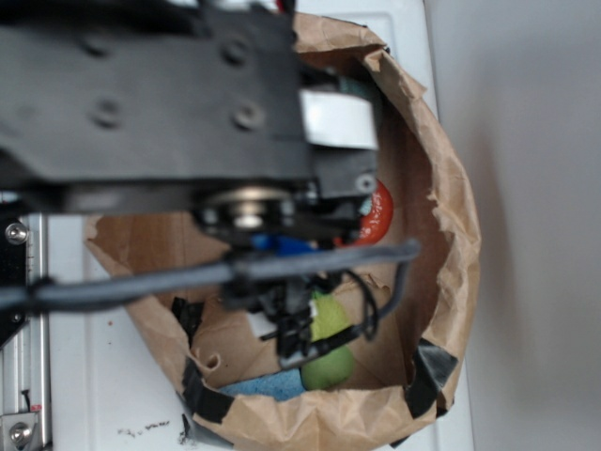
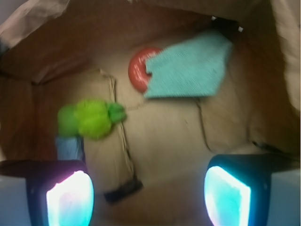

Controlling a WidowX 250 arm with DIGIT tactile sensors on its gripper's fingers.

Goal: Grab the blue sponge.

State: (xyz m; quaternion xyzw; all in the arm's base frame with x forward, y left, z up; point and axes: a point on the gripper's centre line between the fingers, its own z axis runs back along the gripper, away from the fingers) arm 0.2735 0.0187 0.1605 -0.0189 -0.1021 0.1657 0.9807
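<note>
Blue sponge (image 2: pixel 69 148): one, touching one green plush toy (image 2: pixel 91 118).

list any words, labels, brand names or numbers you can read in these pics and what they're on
None can be read in either view.
White label on the arm: looks blank, blurred.
Dark specks on the white table: too small to tell whether they are writing.
Blue sponge, teal cloth, red ring, green plush, paper bag: no text shows.

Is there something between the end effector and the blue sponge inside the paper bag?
No. The green plush toy lies against the far end of the blue sponge; the sponge's near end sits by one finger of the open end effector, nothing between.
</note>
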